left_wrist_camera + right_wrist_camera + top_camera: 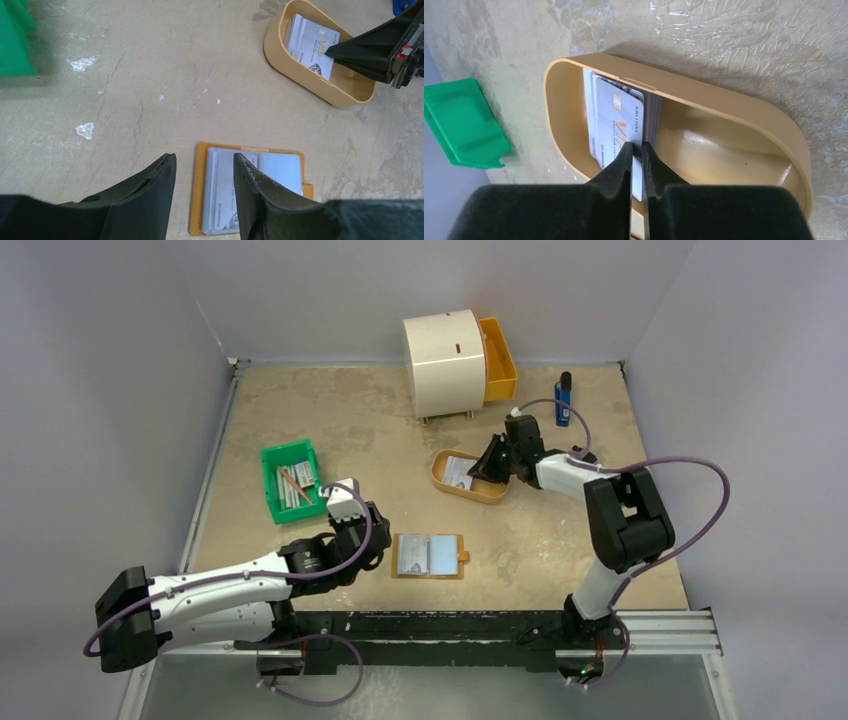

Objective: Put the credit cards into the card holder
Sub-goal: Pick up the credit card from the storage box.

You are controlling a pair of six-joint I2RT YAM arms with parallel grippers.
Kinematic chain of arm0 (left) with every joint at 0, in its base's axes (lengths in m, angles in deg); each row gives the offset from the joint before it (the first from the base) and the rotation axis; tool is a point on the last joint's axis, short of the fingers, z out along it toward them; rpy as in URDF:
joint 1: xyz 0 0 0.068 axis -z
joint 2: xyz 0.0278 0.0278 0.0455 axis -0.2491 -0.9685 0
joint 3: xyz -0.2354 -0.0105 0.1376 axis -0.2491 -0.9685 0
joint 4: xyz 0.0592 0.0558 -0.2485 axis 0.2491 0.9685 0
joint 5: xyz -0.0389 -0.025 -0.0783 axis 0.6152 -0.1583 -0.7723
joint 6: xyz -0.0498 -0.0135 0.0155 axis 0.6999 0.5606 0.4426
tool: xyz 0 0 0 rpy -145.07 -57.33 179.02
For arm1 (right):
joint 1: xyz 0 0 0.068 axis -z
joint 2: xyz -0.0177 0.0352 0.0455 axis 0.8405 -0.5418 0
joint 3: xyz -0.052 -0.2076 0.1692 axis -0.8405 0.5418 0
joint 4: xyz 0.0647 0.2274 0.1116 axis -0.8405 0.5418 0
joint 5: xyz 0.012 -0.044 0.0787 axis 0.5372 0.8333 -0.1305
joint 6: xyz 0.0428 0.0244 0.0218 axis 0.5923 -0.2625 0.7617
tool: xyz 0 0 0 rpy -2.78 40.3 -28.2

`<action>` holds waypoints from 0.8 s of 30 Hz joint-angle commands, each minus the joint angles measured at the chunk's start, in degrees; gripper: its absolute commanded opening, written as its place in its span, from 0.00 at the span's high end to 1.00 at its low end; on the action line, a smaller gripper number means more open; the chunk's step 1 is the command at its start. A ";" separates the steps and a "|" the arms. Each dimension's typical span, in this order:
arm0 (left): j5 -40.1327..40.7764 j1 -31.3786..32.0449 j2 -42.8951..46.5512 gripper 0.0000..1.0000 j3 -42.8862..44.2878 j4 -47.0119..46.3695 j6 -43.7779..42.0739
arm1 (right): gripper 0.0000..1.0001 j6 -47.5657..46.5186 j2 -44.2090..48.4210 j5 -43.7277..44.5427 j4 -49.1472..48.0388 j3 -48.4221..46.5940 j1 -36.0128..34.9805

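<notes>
Credit cards [616, 117], white with gold lettering, stand in tan tray [724, 99]; right gripper [636, 148] pinches one, left gripper [205, 161] parted.

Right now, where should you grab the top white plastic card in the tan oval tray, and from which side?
Pinch the top white plastic card by its long edge facing the empty half of the tan oval tray, coming down over that half. The stack sits packed against the other end wall, so only that edge is open. The right gripper pinches there.

green bin [285, 453] left, grey sticks [292, 490] inside; white drum cabinet [443, 363], orange drawer [498, 360] out; blue object [564, 400] right.
</notes>
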 commanded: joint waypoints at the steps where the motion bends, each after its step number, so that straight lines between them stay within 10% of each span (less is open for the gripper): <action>1: 0.54 -0.02 -0.06 0.55 0.72 -2.05 0.03 | 0.95 0.54 2.99 -0.81 2.06 0.22 0.27; 24: 0.69 -0.02 1.41 0.56 1.63 -0.87 1.38 | 1.00 20.69 13.32 -15.43 11.67 -3.90 6.95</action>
